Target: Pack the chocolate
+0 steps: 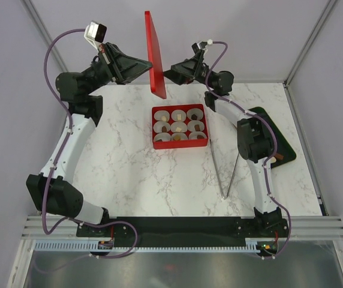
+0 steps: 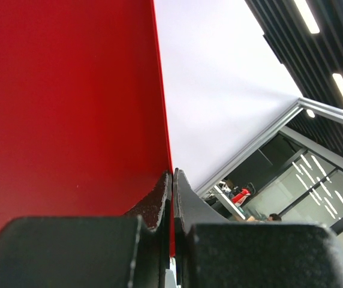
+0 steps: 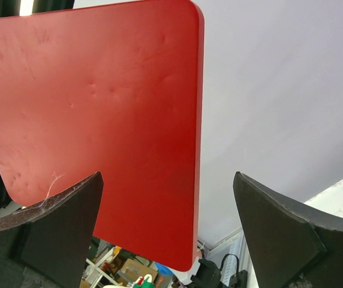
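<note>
The left gripper (image 1: 149,65) pinches a flat, round-cornered red lid (image 1: 155,54) upright in its jaws. The right gripper (image 1: 167,74) has its jaws wide beside the lid. Chocolate (image 1: 178,127) lumps fill paper cups (image 1: 161,128).

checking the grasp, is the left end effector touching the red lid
Touching: the left wrist view shows the left end effector with both fingers pressed shut on the thin edge of the red lid.

Top external view: looking down on the white marbled desk (image 1: 129,174). Wrist views: close behind left tool (image 2: 172,175) and right tool (image 3: 167,180), tilted upward; all share the flat red panel (image 1: 155,54).
</note>
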